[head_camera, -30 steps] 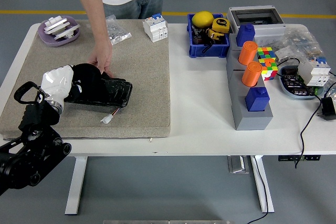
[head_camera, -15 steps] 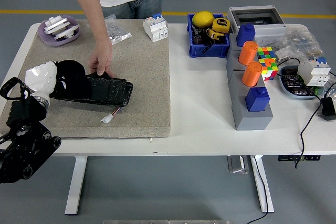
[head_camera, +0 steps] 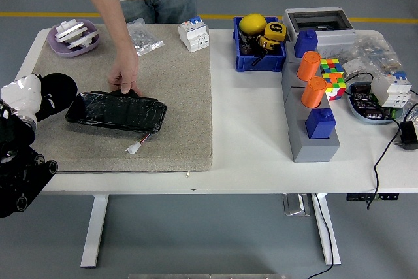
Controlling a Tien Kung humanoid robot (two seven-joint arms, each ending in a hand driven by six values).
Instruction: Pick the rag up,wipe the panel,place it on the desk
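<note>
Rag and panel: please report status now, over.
Left hand shut on black rag, just off the panel's left end. Panel flat on mat, person's hand steadying its far edge. Right arm out of view.

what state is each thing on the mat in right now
rag: held in left robot hand, off the panel's left end
panel: flat on mat, far edge steadied by person's hand
white connector: loose beside the panel's near edge
</note>
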